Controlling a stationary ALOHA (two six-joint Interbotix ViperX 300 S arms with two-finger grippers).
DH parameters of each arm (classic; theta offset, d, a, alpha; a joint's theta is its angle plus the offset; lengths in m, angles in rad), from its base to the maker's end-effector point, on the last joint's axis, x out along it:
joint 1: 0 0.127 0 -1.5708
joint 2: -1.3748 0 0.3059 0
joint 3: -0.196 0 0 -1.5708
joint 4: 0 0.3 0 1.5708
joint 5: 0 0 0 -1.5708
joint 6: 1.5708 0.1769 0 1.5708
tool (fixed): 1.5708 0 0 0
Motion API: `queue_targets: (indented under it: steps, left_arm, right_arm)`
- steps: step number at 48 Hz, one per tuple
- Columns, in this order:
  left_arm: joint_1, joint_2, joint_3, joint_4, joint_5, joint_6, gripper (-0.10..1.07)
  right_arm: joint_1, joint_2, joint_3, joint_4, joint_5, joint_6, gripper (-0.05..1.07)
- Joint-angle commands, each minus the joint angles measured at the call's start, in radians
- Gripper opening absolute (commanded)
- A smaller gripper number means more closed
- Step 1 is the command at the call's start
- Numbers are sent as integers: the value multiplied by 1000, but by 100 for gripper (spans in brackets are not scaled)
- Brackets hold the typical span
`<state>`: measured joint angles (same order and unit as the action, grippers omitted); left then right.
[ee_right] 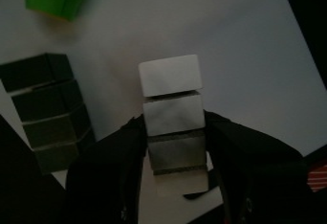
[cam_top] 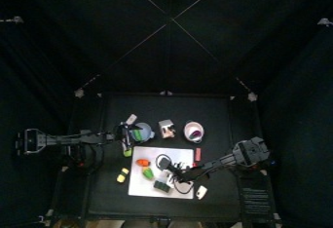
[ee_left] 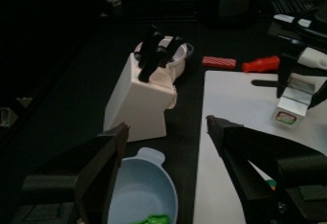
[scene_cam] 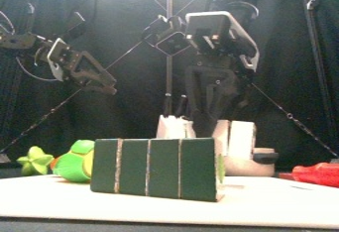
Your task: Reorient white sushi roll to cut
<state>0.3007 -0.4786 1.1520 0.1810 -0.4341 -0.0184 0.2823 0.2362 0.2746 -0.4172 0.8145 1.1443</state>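
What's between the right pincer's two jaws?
The white sushi roll is held between the right pincer's jaws, seen in the right wrist view.

White sushi roll [ee_right: 171,108], held above board

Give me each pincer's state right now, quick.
Left pincer: open, holding nothing, hovering near the white knife block.
Right pincer: holding the white segmented sushi roll above the white cutting board.

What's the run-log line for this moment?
right gripper: closed on white sushi roll | roll: held above cutting board | left gripper: open, idle above bowl
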Motion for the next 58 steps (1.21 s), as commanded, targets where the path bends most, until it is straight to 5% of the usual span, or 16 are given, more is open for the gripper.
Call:
queue_targets:
  steps: [1,39,58]
  left_arm:
    - [-2,-5,-11,-3,-5,-2,99]
    - [-2,-3,-12,-3,-5,0,99]
    - [-3,-5,-11,-3,-5,0,99]
  right_arm:
    - [-15,-55,0,-17,-34,64,72]
    - [-34,-109,112,-310,-69,956,72]
    - [-6,-41,98,-388,98,1390,72]
